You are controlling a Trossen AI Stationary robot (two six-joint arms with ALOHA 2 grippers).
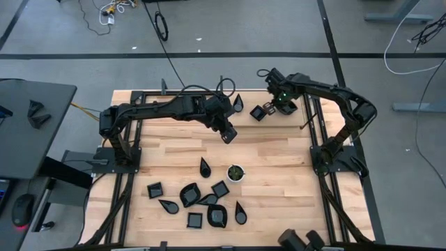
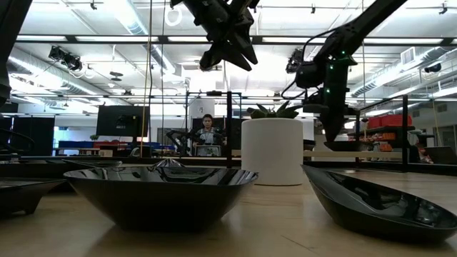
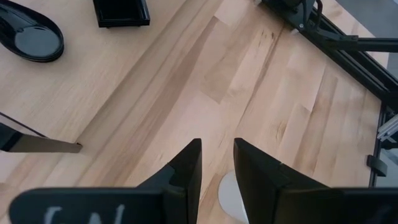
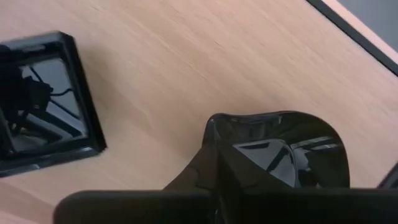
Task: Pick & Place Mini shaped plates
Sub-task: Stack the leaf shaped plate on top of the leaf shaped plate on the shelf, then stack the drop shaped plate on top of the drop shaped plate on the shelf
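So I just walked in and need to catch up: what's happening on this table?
The right gripper is shut on a small black plate at the table's far edge, beside a square plate. The left gripper hangs empty above the middle. A cluster of black plates and a white cup sit at the near side.

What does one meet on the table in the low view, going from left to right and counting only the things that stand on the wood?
black dish cut by the left edge → wide black dish → white cup with a green plant → long black dish
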